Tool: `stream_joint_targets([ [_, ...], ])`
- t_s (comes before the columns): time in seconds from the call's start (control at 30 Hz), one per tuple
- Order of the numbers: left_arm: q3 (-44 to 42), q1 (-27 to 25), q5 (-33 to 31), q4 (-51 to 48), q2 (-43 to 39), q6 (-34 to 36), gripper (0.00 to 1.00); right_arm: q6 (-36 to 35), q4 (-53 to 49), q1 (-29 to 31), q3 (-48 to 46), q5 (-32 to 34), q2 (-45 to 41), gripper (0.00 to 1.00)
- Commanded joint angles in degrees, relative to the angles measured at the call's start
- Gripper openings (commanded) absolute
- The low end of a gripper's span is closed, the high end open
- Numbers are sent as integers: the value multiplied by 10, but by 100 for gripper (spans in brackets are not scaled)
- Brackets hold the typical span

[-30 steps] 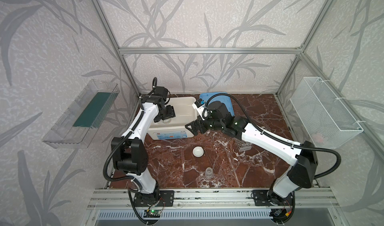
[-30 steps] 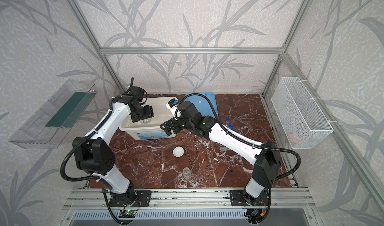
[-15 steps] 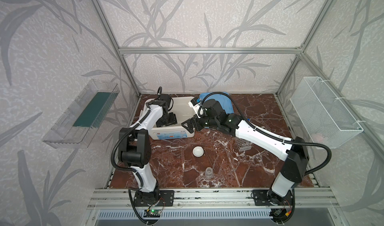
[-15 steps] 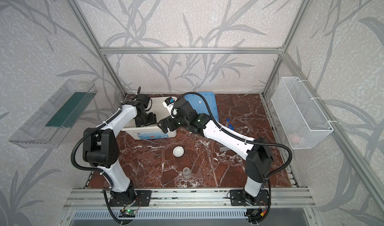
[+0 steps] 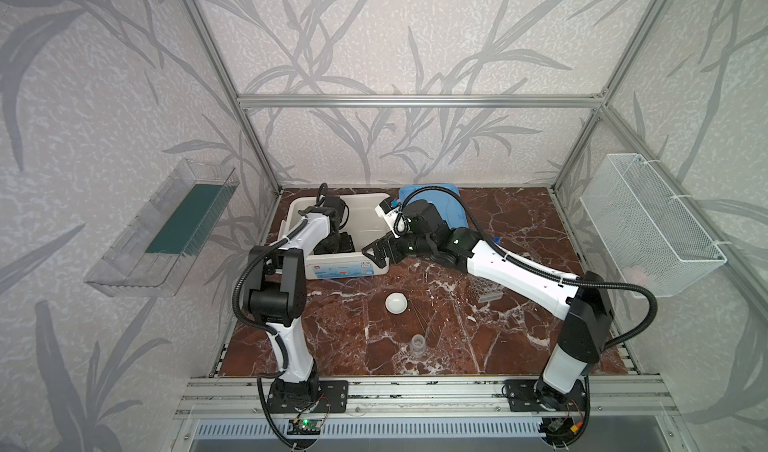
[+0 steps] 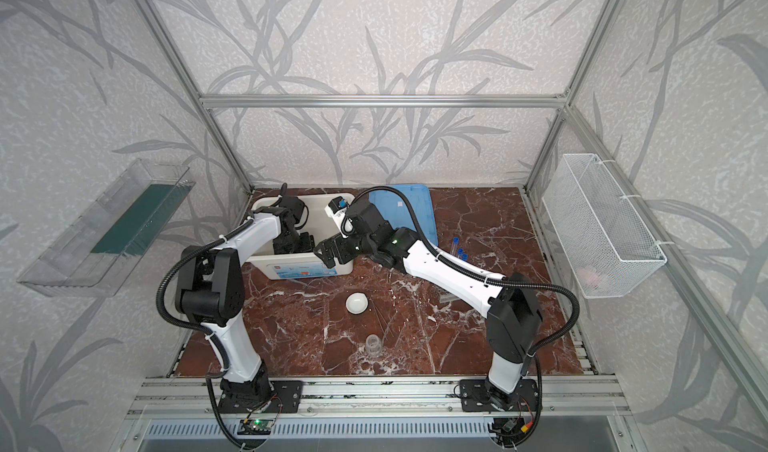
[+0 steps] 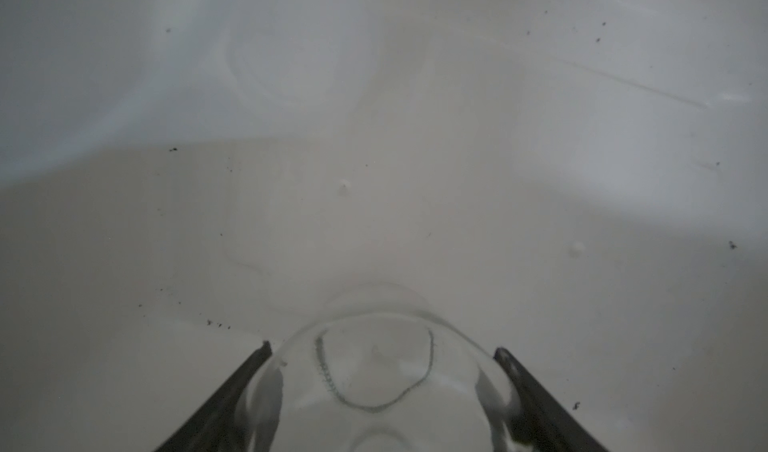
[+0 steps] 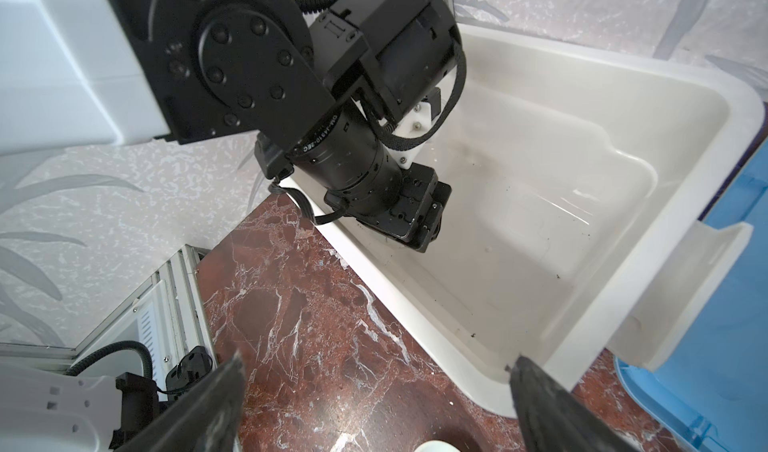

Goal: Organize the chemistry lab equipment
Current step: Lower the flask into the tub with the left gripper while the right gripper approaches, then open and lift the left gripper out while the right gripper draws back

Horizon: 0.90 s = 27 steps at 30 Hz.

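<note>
My left gripper (image 7: 383,348) is down inside the white box (image 5: 345,269), shut on a clear round glass vessel (image 7: 374,387); whether it is a beaker or the flask I cannot tell. It stands low over the box floor. My right gripper (image 5: 376,252) hangs open and empty at the box's front right corner. In both top views a little white dish (image 5: 396,303) and a small clear beaker (image 5: 417,343) stand on the marble. The clear tube rack (image 5: 486,289) lies partly under my right forearm. Blue-capped test tubes (image 6: 457,248) lie behind that arm.
A blue lid (image 5: 453,204) lies at the back, right of the box. A white wire basket (image 5: 648,221) hangs on the right wall and a clear tray (image 5: 166,229) on the left wall. The white dish (image 8: 434,448) sits just below my right fingers.
My left gripper has gone down from above the box rim into the box. My right gripper has stayed at the box's front right corner, still open.
</note>
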Motion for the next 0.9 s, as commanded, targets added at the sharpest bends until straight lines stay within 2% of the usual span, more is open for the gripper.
stream_joint_targets([
  [0.0, -7, 5, -14, 10, 13, -10, 48, 4, -1, 2, 14, -7, 4, 97],
  [0.47, -20, 6, -6, 31, 24, -13, 57, 3, 2, 3, 5, -4, 6, 97],
  [0.57, -27, 6, 5, 42, 24, -17, 63, 3, 3, 3, 1, -4, 6, 97],
  [0.73, -23, 5, 5, 35, 22, -16, 64, 1, 3, 2, -3, -2, 3, 98],
  [0.87, -20, 6, 3, 32, 5, -17, 72, 0, 3, 2, -3, -1, 2, 97],
])
